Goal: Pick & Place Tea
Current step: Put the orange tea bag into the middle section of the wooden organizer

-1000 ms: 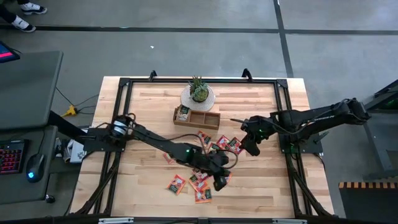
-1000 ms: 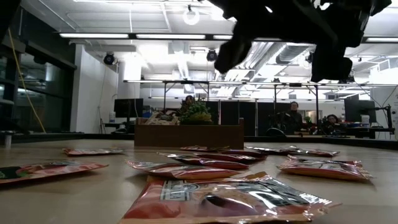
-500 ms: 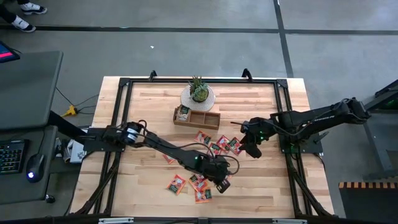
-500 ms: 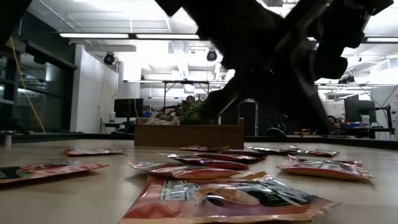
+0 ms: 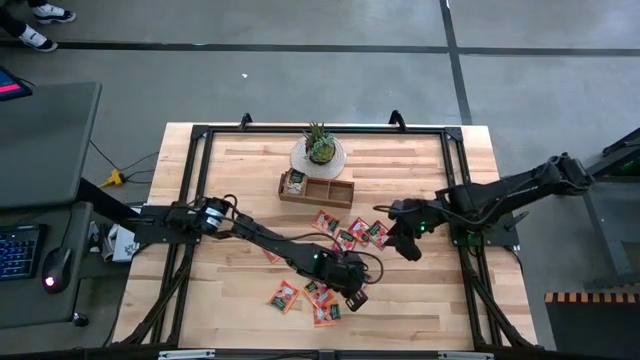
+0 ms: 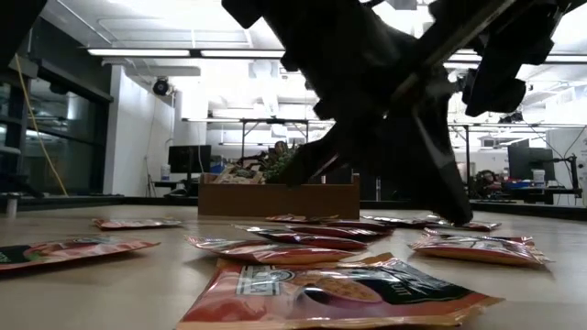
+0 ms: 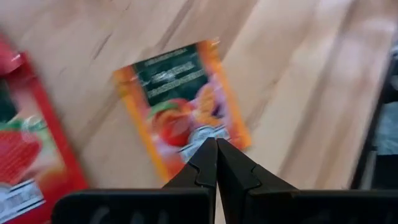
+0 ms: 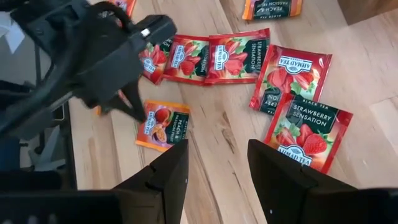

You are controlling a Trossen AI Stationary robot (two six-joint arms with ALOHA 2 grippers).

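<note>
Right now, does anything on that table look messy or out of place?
Yes: the tea sachets lie scattered loose over the table, some overlapping, while the tray looks mostly unfilled. The left gripper is shut above an orange sachet; the right gripper hangs open nearby.

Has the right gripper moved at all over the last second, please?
Yes: the right gripper has shifted slightly farther from the wooden tray, along the table's right side.

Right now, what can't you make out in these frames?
- Wooden tray contents: too small in the high view, hidden behind its wall in the low view.
- Left gripper, shut: whether it touches the orange sachet, blurred.
- Sachets under the left arm, high view.
</note>
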